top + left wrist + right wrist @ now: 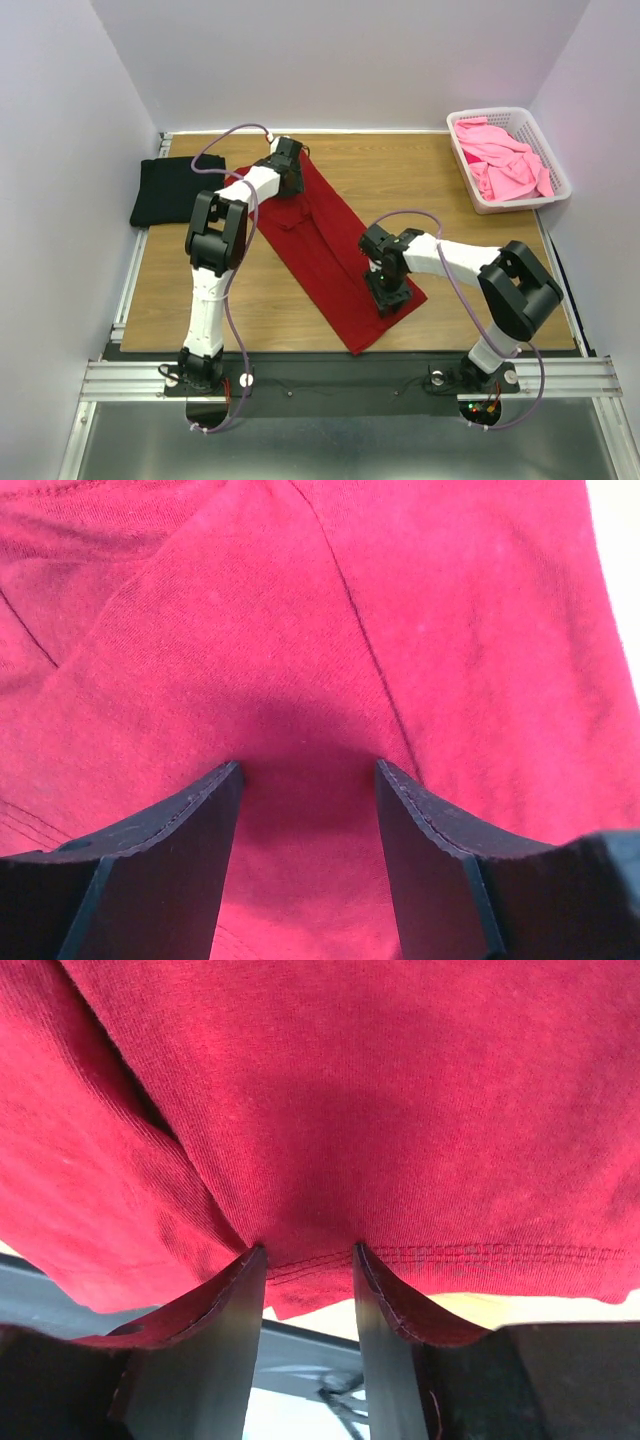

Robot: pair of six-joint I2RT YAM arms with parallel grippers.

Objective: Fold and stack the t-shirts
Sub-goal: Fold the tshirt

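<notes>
The dark red t-shirt [320, 235] lies folded into a long strip, running diagonally from the far left to the near middle of the wooden table. My left gripper [288, 165] is at its far end, open, its tips pressing down on the red cloth [300, 610]. My right gripper [390, 298] is at the near right end, open, with the stitched hem of the red cloth [350, 1090] at its fingertips. A black t-shirt [165, 190] lies folded at the table's far left. Bright pink t-shirts [500, 160] are heaped in the basket.
The white lattice basket [520, 204] stands at the far right corner. White walls close in the table on three sides. An aluminium rail [330, 375] runs along the near edge between the arm bases. Bare wood [420, 170] shows between the red shirt and the basket.
</notes>
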